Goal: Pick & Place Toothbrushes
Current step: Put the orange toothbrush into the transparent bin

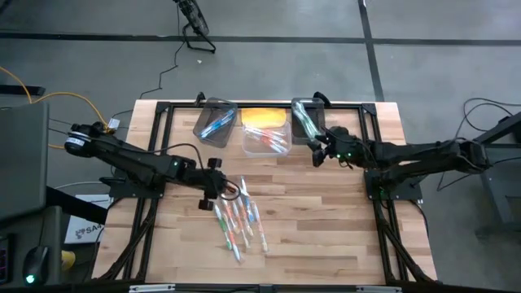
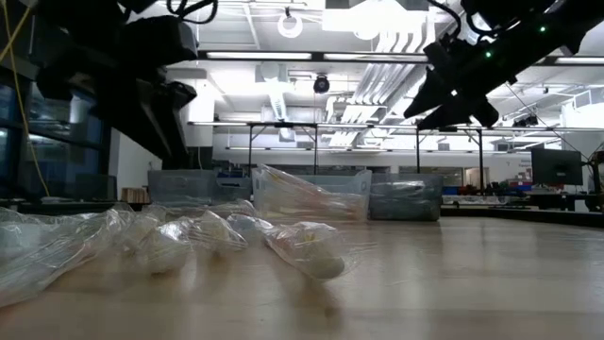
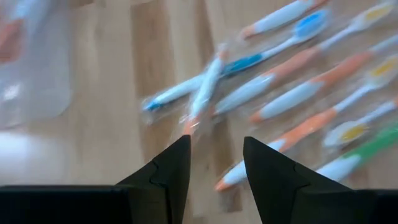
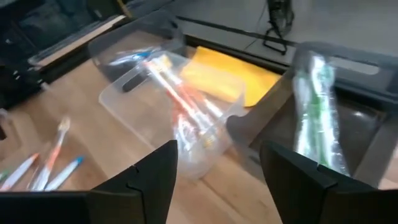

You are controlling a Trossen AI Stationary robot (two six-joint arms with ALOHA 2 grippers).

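The toothbrushes [image 1: 238,218] lie wrapped and scattered on the wooden worktop [image 1: 326,228], toward its front and left of centre. The left hand [image 1: 213,192] hangs just over the upper left edge of this pile; its fingers [image 3: 168,171] are spread with nothing between them, and in the left wrist view an orange-and-white brush [image 3: 205,93] lies just beyond the tips, with the rest of the loose brushes fanning away beyond it.

The right hand [image 1: 318,151] is well apart from the pile, at the back of the worktop, just in front of the right bin [image 1: 307,122]. Its fingers [image 4: 155,180] are spread and empty. That dark bin holds green brushes [image 4: 317,112]; the clear middle bin [image 1: 266,134] beside it holds orange ones [image 4: 186,102], with a yellow sheet [image 4: 230,78] behind it; the left bin [image 1: 215,122] holds blue ones.

No writing can be read on the brushes or bins.
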